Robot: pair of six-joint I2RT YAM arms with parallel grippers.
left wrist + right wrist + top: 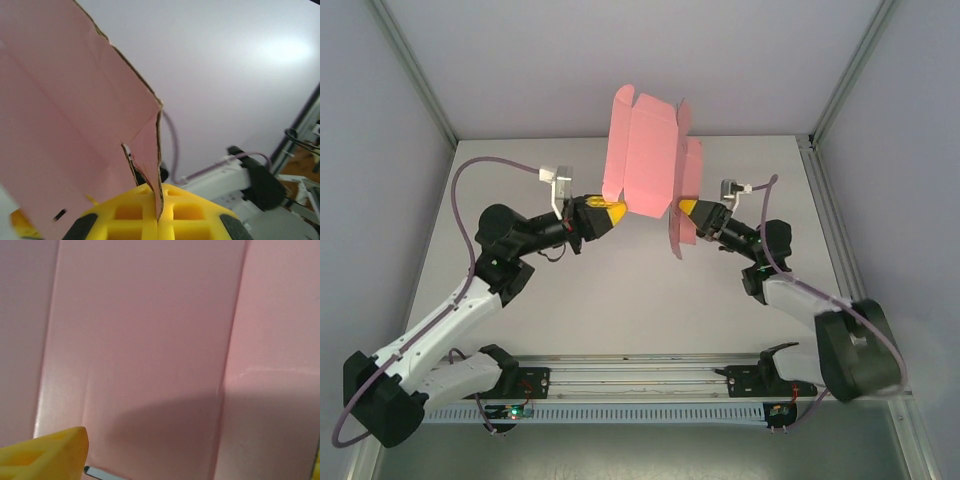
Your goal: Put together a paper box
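Observation:
The paper box [645, 150] is a pink die-cut card sheet with flaps and fold lines, held up in the air above the table's back half. My left gripper [615, 212] is shut on its lower left edge. In the left wrist view the card edge [159, 165] runs down into the seam between the closed yellow fingers [160, 220]. My right gripper [688, 208] sits against the sheet's lower right side. Its wrist view looks flat onto the pink card [150, 340], with one yellow finger [50, 452] at the lower left. Its jaws stand wide apart, and nothing is pinched between them.
The white table [620, 290] lies below the raised sheet. Grey walls and metal frame posts [420, 80] enclose the back and sides. The arms' mounting rail [640, 380] runs along the near edge. A purple cable [490, 165] loops off the left arm.

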